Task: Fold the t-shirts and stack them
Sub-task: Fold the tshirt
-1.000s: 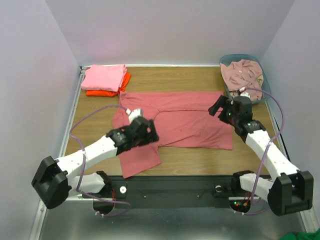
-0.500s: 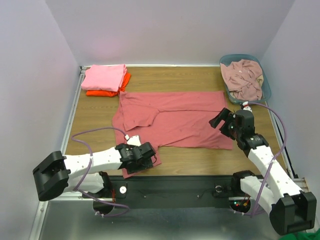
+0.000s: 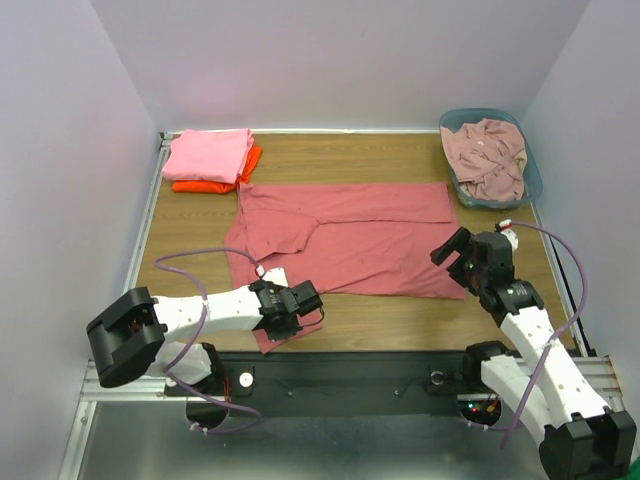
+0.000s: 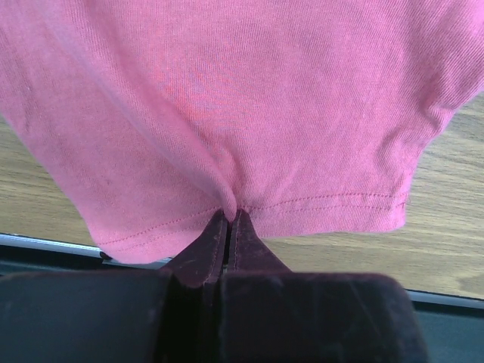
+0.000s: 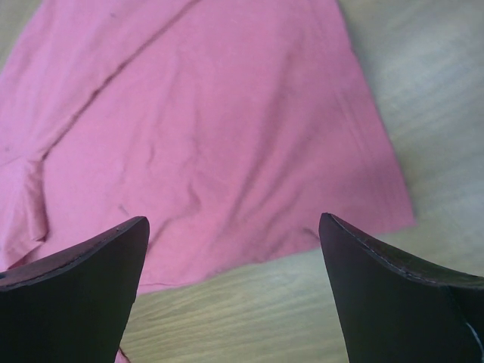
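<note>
Far left corner of the table [image 3: 185, 235]: a folded bright pink t-shirt [image 3: 208, 155] is stacked on a folded orange t-shirt [image 3: 205, 186]; only the orange edges are seen, at the near and right sides.

Near left: the left gripper [image 3: 285, 315] is lowered to the table's near edge. In the left wrist view the left gripper [image 4: 229, 221] is pinched tight, and the stitched hem of a short sleeve is clamped between the tips, with the cloth puckered at the bite. The sleeve belongs to the coral-red t-shirt [image 3: 360, 235].

Centre: the coral-red t-shirt is spread flat on the wood, lying crosswise, with the collar end to the left and the bottom hem to the right. One sleeve is folded in over the body, with the far side. The other sleeve is drawn toward the near edge, under the left gripper. Light wrinkles are seen across the body [image 5: 212, 136].

Right: the right gripper [image 3: 455, 250] is held over the shirt's near right corner, with its jaws spread wide and nothing between them. In the right wrist view the right gripper [image 5: 234, 249] frames that hem corner and bare wood. It is not touching the cloth.

Far right corner: a pale dusty-pink t-shirt [image 3: 485, 150] is bundled, unfolded, inside a blue-grey basket [image 3: 533, 185].
</note>
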Robot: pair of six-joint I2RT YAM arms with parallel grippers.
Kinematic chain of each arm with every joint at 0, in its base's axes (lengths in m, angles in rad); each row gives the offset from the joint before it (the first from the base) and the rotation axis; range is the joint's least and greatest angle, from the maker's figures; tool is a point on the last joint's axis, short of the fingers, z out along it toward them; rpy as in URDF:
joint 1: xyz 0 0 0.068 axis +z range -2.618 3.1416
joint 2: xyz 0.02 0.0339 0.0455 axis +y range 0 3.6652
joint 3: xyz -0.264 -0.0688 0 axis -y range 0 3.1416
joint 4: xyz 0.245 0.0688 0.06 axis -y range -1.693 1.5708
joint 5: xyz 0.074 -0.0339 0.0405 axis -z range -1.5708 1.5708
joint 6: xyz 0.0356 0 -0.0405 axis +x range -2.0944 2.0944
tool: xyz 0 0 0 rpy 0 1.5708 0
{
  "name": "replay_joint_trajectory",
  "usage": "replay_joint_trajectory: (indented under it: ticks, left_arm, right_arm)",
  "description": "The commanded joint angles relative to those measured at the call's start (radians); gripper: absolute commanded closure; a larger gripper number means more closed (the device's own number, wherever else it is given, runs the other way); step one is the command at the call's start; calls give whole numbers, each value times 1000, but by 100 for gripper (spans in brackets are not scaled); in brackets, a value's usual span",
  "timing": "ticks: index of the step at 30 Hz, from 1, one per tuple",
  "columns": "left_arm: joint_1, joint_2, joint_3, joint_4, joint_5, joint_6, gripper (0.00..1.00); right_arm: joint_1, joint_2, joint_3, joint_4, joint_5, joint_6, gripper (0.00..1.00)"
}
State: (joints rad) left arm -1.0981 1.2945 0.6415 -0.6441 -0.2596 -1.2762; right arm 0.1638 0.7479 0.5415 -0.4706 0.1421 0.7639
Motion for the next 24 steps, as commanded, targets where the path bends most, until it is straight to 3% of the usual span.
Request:
replay_joint_trajectory:
  ticks: [1,16,21,24]
  left_arm:
    - [-2,2,-6,-31,-47,-14,100]
    - [20,5,49,-55,-84,50,100]
    - [38,14,61,-48,-81,87,100]
    - [58,9,72,-51,-90,115,100]
  right_arm:
    - [-4,-47,-15,-137,95,71,0]
    - [-4,34,-150,-100,201,271,2]
    - [-4,91,-196,24,194,269,14]
    - [-4,131,-206,78,203,259,31]
